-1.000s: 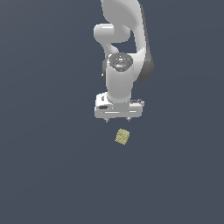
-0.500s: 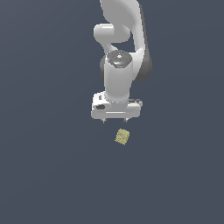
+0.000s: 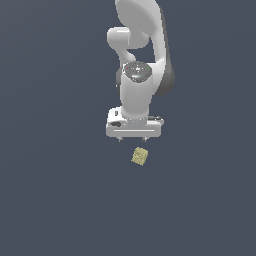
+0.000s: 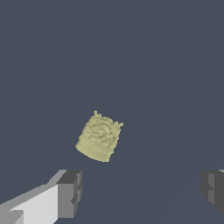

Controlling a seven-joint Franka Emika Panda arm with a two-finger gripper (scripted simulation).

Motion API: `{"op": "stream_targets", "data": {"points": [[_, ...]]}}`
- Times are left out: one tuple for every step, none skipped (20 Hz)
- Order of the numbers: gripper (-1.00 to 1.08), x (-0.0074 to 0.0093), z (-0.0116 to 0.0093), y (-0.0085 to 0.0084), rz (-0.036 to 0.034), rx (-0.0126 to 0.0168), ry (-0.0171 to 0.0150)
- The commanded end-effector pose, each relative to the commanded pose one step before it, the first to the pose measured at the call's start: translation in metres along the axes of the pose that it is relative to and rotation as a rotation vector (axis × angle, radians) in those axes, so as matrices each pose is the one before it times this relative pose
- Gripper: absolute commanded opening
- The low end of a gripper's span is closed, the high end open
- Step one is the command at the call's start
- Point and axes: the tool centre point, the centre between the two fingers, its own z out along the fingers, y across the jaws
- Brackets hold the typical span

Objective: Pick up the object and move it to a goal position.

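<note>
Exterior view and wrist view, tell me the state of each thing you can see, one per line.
hand: open, fingers spread wide, holding nothing, above the block.
block: free, not gripped, lying skewed to the fingers.
arm: pointing the hand straight down.

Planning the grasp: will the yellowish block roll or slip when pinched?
The block looks stubby with flat-ish faces, so probably stays put rather than rolling. Its rough, mottled surface likely grips well. The open gripper spans far wider, so centring matters.
</note>
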Motion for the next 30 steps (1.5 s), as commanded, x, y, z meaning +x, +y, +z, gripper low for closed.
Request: {"op": "stream_targets", "data": {"points": [[1.00,0.00057,0.00563,-0.00307,0.02928,0.00190,-0.00223],[1.00,0.00029,0.00267,-0.00143,0.01453,0.00083,-0.00088],[1.00,0.00028,0.00290,-0.00153,0.01575,0.00086,-0.00097],[1.00,0.00025,0.00314,-0.00167,0.01698,0.00088,-0.00108],[1.00,0.00022,0.00338,-0.00177,0.01825,0.00089,-0.00117],[1.00,0.00017,0.00361,-0.00189,0.01948,0.00087,-0.00126],[1.00,0.00012,0.00386,-0.00199,0.02076,0.00084,-0.00134],[1.00,0.00006,0.00410,-0.00210,0.02201,0.00080,-0.00143],[1.00,-0.00002,0.00435,-0.00220,0.02330,0.00074,-0.00151],[1.00,-0.00010,0.00455,-0.00227,0.02433,0.00066,-0.00157],[1.00,-0.00018,0.00440,-0.00217,0.02348,0.00053,-0.00151],[1.00,-0.00025,0.00417,-0.00202,0.02222,0.00040,-0.00141],[1.00,-0.00030,0.00394,-0.00188,0.02096,0.00029,-0.00132],[1.00,-0.00034,0.00371,-0.00174,0.01969,0.00020,-0.00122],[1.00,-0.00037,0.00347,-0.00161,0.01842,0.00012,-0.00112],[1.00,-0.00039,0.00324,-0.00147,0.01715,0.00006,-0.00103],[1.00,-0.00039,0.00300,-0.00134,0.01588,0.00001,-0.00094],[1.00,-0.00039,0.00277,-0.00122,0.01461,-0.00003,-0.00085],[1.00,-0.00038,0.00253,-0.00110,0.01333,-0.00006,-0.00076],[1.00,-0.00036,0.00229,-0.00098,0.01208,-0.00008,-0.00068],[1.00,-0.00035,0.00205,-0.00087,0.01079,-0.00010,-0.00059],[1.00,-0.00032,0.00181,-0.00076,0.00953,-0.00010,-0.00052],[1.00,-0.00028,0.00157,-0.00064,0.00827,-0.00010,-0.00044],[1.00,-0.00024,0.00133,-0.00054,0.00700,-0.00009,-0.00037],[1.00,-0.00022,0.00109,-0.00046,0.00569,-0.00008,-0.00030],[1.00,-0.00016,0.00085,-0.00033,0.00447,-0.00007,-0.00023],[1.00,-0.00012,0.00060,-0.00025,0.00316,-0.00005,-0.00016],[1.00,-0.00006,0.00036,-0.00012,0.00195,-0.00003,-0.00010],[1.00,-0.00001,0.00012,-0.00002,0.00069,-0.00001,-0.00003],[1.00,-0.00014,-0.00046,0.00015,-0.00451,-0.00019,-0.00032]]}}
